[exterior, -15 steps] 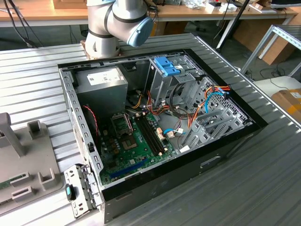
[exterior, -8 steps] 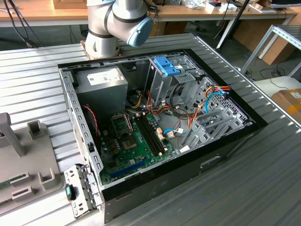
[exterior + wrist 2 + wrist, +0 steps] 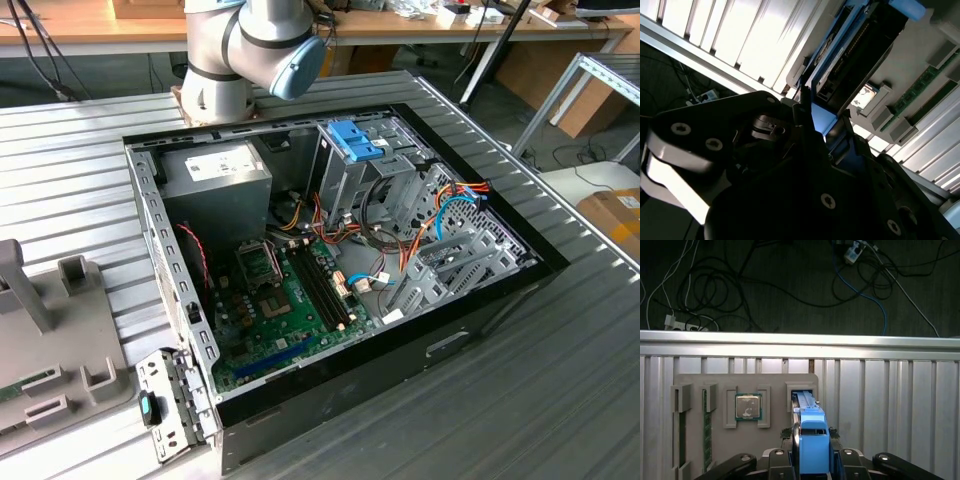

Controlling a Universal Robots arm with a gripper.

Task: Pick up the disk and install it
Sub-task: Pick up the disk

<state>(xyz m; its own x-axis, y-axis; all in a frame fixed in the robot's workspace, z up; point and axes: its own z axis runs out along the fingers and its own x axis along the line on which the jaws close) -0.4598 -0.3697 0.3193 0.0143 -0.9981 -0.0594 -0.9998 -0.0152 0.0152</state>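
In the first wrist view the disk [image 3: 812, 440] stands edge-on between my gripper's [image 3: 813, 460] two black fingers [image 3: 785, 457], its blue plastic carrier facing the camera. The gripper is shut on the disk. Beyond the disk lies the grey holder block [image 3: 720, 385] with a dark slot [image 3: 802, 389]; I cannot tell whether the disk's far end still touches it. In the second wrist view the disk [image 3: 850, 65] shows its dark underside and blue frame, running out from the gripper [image 3: 815, 125].
An open computer case [image 3: 330, 250] lies on the slatted metal table [image 3: 560, 380], with a blue bracket [image 3: 355, 140] on its drive cage. The holder block [image 3: 60, 340] sits at the exterior view's left and carries a processor [image 3: 748, 406] and a memory stick [image 3: 705, 425]. Cables [image 3: 740, 285] lie on the floor past the table edge.
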